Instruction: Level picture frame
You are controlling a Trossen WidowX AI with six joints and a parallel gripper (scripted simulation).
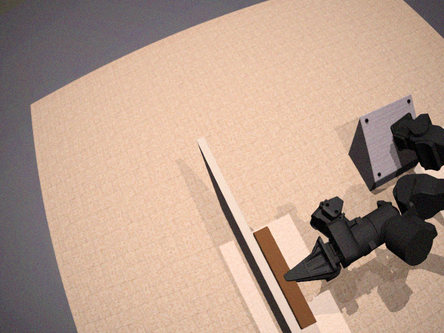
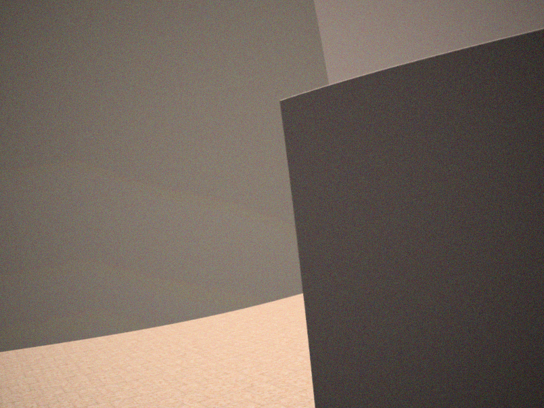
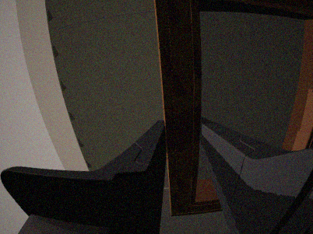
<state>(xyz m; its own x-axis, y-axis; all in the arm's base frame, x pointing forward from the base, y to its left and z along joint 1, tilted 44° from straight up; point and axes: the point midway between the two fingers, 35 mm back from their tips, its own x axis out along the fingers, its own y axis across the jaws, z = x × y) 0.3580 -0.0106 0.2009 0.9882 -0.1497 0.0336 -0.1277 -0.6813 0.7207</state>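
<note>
Your picture frame (image 1: 273, 255) (image 3: 179, 81) was brown and rectangular, with straight bars around a dark grey middle. It stood upright along one face of the wall (image 1: 230, 199) (image 2: 409, 221) (image 3: 105, 81), gripped by one bar; you couldn't tell whether it was level.

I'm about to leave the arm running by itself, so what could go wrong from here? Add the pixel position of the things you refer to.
The fingers sit either side of one bar of the brown frame (image 1: 283, 273) (image 3: 181, 81), shut on it. Lifting or shifting by this single bar might twist the frame and leave it crooked.

The frame hangs close against the upright panel (image 1: 237, 214) (image 2: 409, 221), so moving it could scrape that panel.

No view shows the screw or the back strip, so a missed notch might go unnoticed until the frame is released.
</note>
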